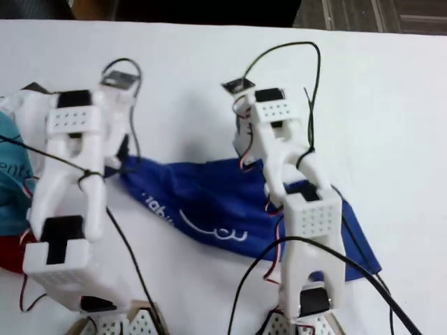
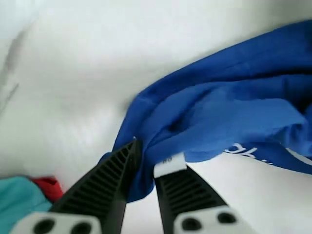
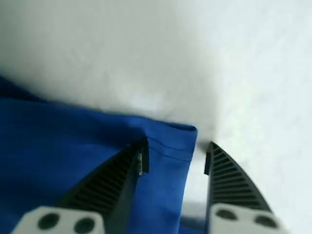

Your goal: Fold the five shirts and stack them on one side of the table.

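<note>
**Two grippers at the blue shirt**

The blue shirt [image 1: 209, 199] lies bunched up on the white table [image 1: 391, 105]. The left gripper [image 2: 150, 160] is nearly closed. It pinches the shirt's edge, right by a small white tag [image 2: 169, 165]. The right gripper [image 3: 175, 156] is wide apart, and a corner of the shirt sits between its fingers. A teal shirt [image 1: 10, 181] and a red shirt [image 1: 8, 255] lie at the table's edge, beside the left arm [image 1: 66, 188].

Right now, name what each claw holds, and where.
Left claw pinches the blue shirt at its edge, by the tag. Right claw, open around a hemmed corner, holds nothing.
</note>
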Controlling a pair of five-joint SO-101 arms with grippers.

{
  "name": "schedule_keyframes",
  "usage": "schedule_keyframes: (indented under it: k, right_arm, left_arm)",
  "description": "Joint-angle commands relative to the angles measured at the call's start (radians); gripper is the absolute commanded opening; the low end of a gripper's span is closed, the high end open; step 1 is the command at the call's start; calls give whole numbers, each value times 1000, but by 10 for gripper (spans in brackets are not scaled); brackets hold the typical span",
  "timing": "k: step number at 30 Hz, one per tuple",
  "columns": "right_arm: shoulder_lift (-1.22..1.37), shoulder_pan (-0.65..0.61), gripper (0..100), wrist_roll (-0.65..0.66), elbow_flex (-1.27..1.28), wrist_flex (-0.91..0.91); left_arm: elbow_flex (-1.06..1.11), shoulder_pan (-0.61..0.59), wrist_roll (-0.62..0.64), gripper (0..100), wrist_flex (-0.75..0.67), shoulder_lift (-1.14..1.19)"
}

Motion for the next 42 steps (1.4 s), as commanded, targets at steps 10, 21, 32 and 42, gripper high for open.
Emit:
schedule_keyframes:
  k: [10, 21, 32, 42]
  right_arm:
    - [134, 28, 1, 3, -230, 140]
    - [-239, 202, 22, 5, -373, 219]
    - [-941, 394, 23, 127, 190, 219]
    - [-1546, 495, 23, 327, 974, 91]
  left_arm:
    - [-31, 117, 12, 24, -14, -41]
    - [-171, 109, 5, 24, 81, -49]
    - [-452, 117, 5, 24, 272, -54]
    - [94, 256, -132, 24, 68, 80]
